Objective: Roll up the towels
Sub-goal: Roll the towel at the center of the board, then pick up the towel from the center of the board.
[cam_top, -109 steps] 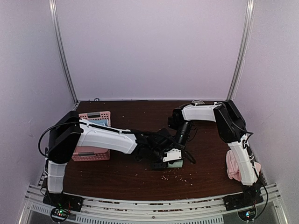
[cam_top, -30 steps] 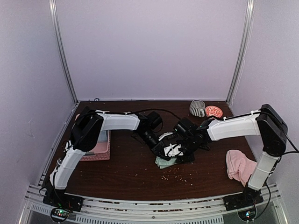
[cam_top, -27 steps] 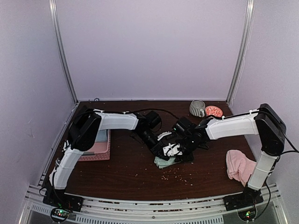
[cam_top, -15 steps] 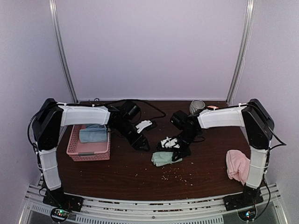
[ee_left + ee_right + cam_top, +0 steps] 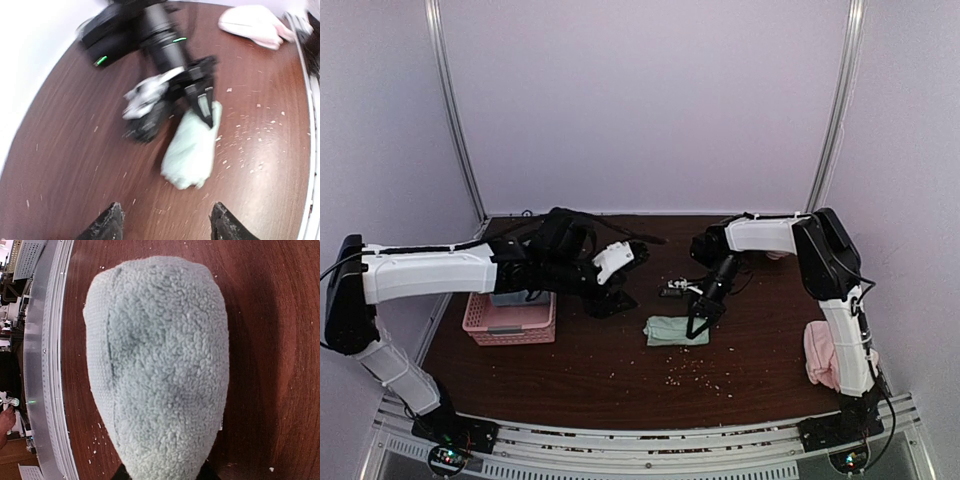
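You have a pale mint green towel point(image 5: 676, 331) and a light pink towel point(image 5: 820, 355) on a dark brown wood-grain bench point(image 5: 570, 370) flecked with pale crumbs point(image 5: 672, 378). The basket point(image 5: 510, 322) is pink, and the arms point(image 5: 430, 272) are white with black joints.

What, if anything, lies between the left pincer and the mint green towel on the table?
Nothing visible: only bare table separates the open left pincer from the mint green towel. The right pincer pinches its far end.

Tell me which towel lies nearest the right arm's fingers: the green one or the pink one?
The mint green towel near the middle: the right arm's fingers stand at its end. The pink towel lies crumpled far off at the right.
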Tool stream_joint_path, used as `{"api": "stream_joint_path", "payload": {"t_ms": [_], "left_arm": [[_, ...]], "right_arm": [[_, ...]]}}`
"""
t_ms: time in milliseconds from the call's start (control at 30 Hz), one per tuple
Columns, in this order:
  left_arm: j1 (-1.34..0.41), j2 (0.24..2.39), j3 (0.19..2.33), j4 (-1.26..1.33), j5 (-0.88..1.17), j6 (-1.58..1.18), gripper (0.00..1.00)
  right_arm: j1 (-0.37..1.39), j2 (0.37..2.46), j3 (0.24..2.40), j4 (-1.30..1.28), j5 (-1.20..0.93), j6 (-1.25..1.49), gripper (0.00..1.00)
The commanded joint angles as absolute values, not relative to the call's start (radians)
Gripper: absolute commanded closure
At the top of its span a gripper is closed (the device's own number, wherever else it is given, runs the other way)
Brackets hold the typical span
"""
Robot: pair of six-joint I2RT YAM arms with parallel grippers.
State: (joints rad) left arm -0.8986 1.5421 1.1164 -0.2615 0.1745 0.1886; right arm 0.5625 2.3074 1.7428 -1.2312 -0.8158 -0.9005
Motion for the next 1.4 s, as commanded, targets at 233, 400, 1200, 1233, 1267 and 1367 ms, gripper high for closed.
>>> {"api": "stream_joint_path", "payload": {"t_ms": [233,400,1200,1233,1267,1367], "left_arm": [[-1.117,1.883,1.377,-0.305,-0.046,0.520,0.39],[-1.118,1.992,1.447,-0.280,-0.079,0.559,0.39],[-1.136,2.242,1.617,-0.420,-0.179,0.567,0.42],[-1.139,2.255,1.625,-0.429,-0.190,0.568,0.43],[-1.140,2.263,1.631,-0.434,-0.198,0.568,0.44],[-1.140,2.268,1.630,-0.432,-0.225,0.562,0.53]], "right_arm": [[0.564,2.474,1.783,-1.330,-0.688,-0.856,0.81],[0.564,2.468,1.784,-1.335,-0.691,-0.853,0.80],[0.564,2.464,1.801,-1.356,-0.756,-0.871,0.77],[0.564,2.458,1.800,-1.356,-0.761,-0.870,0.76],[0.564,2.451,1.797,-1.356,-0.764,-0.872,0.76],[0.563,2.417,1.786,-1.355,-0.772,-0.875,0.72]]}}
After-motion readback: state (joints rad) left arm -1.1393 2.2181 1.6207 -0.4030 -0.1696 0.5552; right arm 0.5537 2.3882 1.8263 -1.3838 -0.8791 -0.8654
